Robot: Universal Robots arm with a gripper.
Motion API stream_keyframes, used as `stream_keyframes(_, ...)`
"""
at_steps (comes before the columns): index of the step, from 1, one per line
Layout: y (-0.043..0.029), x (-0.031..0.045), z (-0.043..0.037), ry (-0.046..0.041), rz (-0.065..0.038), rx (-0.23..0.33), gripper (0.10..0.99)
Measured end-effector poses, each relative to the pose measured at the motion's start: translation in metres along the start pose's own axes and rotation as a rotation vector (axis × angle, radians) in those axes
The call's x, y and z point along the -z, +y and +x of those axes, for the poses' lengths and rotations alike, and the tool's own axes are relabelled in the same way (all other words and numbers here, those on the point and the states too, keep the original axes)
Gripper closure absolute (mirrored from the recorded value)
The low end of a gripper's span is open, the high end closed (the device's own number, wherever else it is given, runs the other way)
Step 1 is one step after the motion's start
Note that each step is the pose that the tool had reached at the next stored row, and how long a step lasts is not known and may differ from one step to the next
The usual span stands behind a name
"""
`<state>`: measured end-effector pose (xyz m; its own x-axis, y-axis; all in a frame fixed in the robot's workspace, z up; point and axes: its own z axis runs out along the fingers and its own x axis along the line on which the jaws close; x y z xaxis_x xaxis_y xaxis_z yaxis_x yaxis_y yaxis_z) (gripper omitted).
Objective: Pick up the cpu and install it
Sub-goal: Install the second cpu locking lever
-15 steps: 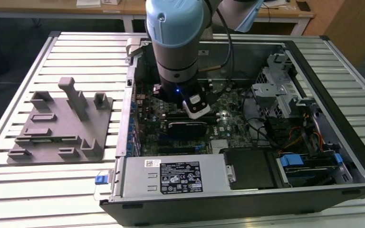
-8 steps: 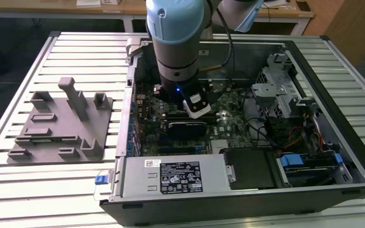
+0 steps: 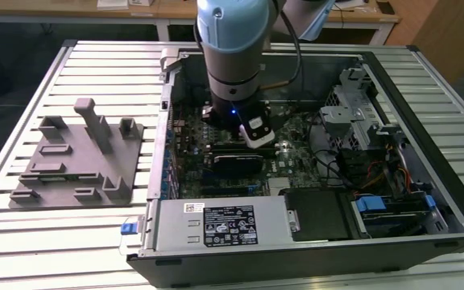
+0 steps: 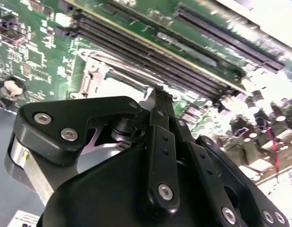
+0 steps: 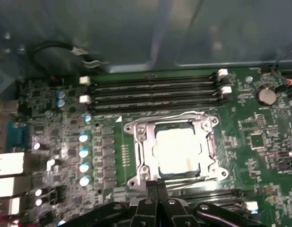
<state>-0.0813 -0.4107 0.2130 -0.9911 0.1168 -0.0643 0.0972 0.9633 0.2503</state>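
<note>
The slatted metal worktop carries an open computer case and, towards the exterior view's left, a grey plastic fixture with upright posts. Inside the case lies the green motherboard, with a black heatsink block near its middle in the exterior view. The arm reaches straight down into the case over the board.

The end effector hangs just above the board, beside the socket frame. In both wrist views its two black fingers meet at the tips with no gap between them and nothing held (they come together to a narrow point).

The cpu already sits in the socket, its pale silvery top facing up, ringed by the metal frame, with the memory slots running alongside. The fingertips are near its edge, apart from it as far as the first wrist view lets me judge.

As for handling, I would reckon the chip light, stiff and thin, with a smooth top that gives little purchase. Its underside contacts and the socket beneath are likely delicate, so any hold belongs on two opposite edges of the rim, kept level, never on the flat faces, and with gentle pressure only.
</note>
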Motion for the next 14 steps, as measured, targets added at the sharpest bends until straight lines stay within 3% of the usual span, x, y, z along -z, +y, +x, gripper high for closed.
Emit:
stream_keyframes(9, 0.0078, -0.0033, -0.0172, -0.0048, 0.006, -0.016, 0.98)
stream_keyframes(14, 0.0105, -0.0047, -0.0233, -0.0089, 0.03, -0.021, 0.98)
